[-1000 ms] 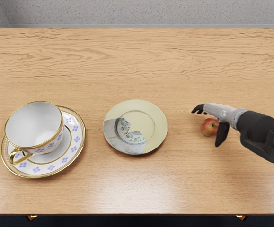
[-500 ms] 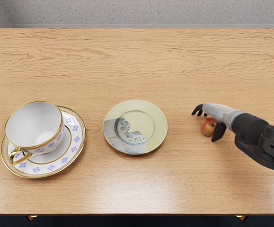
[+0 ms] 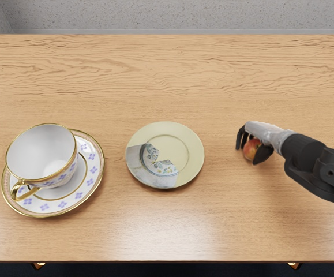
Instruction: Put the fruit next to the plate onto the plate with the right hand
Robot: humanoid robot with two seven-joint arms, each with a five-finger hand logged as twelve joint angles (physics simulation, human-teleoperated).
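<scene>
Apple, to the right of the gold plate and apart from it, is gripped by the right robot hand; we see dark fingers curled around both sides, low at the wooden counter.

The right hand curls around the apple, with the gold plate well apart to its left.

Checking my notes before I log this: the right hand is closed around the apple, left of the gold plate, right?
Not quite. The head view shows the right hand closed around the apple, but to the right of the gold plate, not left.
</scene>
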